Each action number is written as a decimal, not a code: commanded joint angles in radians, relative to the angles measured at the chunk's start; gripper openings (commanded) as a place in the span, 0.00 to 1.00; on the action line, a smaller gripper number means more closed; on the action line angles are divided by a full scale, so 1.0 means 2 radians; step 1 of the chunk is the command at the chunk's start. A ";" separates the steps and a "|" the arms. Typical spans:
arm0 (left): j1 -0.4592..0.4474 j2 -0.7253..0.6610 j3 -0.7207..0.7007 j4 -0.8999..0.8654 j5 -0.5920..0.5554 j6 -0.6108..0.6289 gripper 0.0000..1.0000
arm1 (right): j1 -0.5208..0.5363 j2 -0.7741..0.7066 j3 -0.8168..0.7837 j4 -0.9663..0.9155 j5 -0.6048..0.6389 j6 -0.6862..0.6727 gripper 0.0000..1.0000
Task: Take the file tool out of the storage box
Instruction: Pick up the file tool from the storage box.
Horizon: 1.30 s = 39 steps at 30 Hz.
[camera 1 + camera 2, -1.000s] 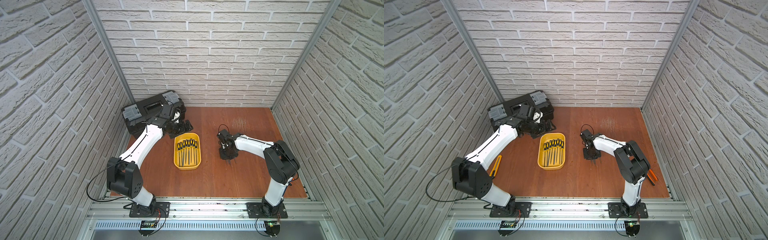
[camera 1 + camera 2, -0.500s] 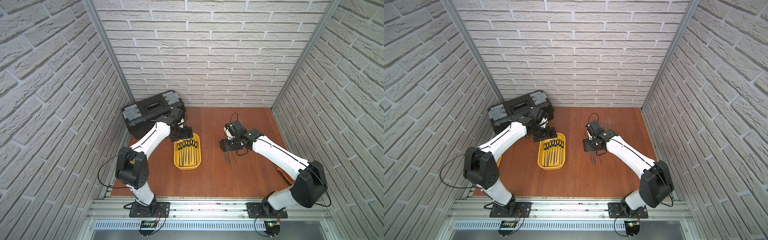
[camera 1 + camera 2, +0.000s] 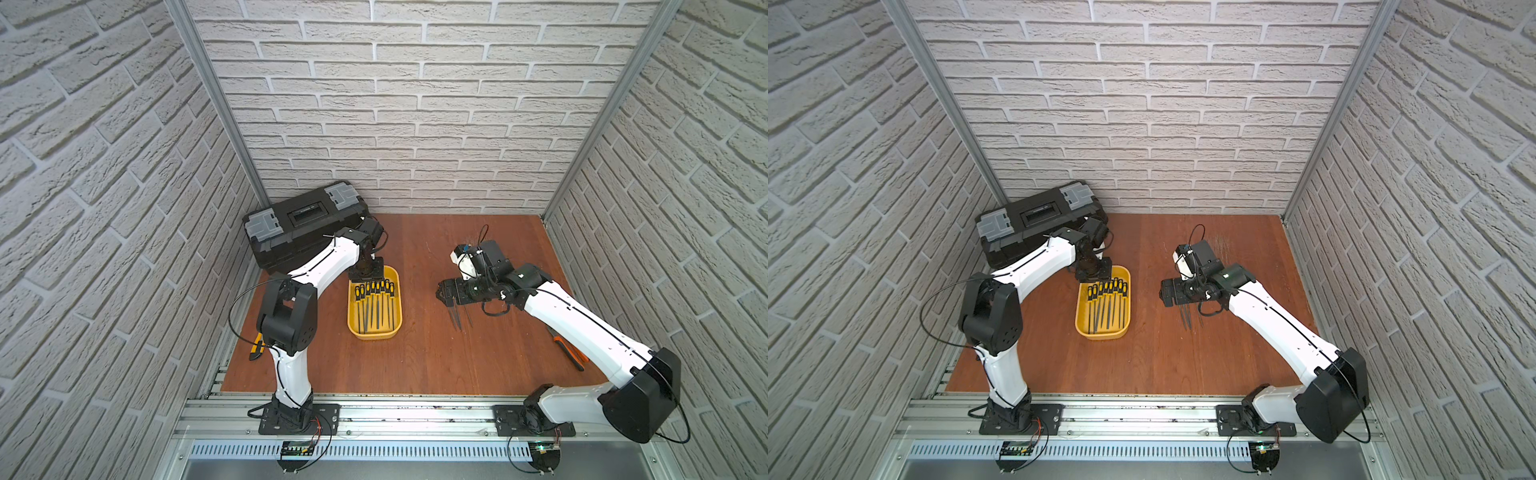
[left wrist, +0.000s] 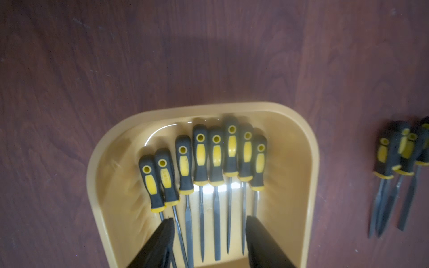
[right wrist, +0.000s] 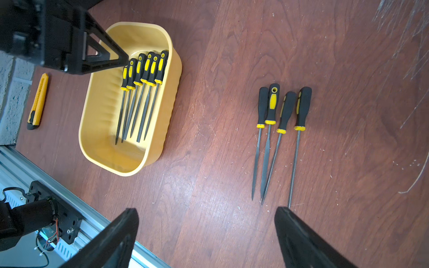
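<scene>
Presently the storage box [image 3: 375,335] stands on the wooden table [image 3: 415,365], a little left of centre in both top views, with its long side running up and down the frame. It is upright and sits clear of everything else on the table.

In the left wrist view, eight files [image 4: 200,150] with black and yellow handles lie side by side inside the box. In the top views their handles crowd the upper end of the box and their blades point toward the lower edge of the frame.

The left gripper [image 3: 365,272] hangs over that upper end, above the handles. Its jaws stand partly apart. Several file blades show in the gap between its fingers [image 4: 162,241], and no file is clamped. The fingers are not touching any file.

The right gripper [image 3: 445,292] sits right of centre, well apart from the box. Its jaws are spread wide and hold nothing. Below it, four files [image 5: 271,109] lie on the bare table. They are roughly parallel and close together, with handles toward the top of the frame, and are outside the box.

A closed black toolbox [image 3: 303,220] with grey latches occupies the table's upper left corner. A yellow utility knife [image 5: 38,99] lies at the left edge. An orange-handled tool [image 3: 571,352] lies at the right edge, partly hidden under the right arm.
</scene>
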 commanded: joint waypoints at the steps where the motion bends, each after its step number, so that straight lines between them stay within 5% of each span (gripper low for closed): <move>1: -0.002 0.018 0.013 -0.008 -0.026 -0.003 0.51 | 0.003 -0.012 -0.010 0.012 -0.010 -0.005 0.97; 39: 0.002 0.109 0.034 0.003 -0.066 0.011 0.24 | 0.002 -0.026 -0.036 0.012 0.002 -0.001 0.96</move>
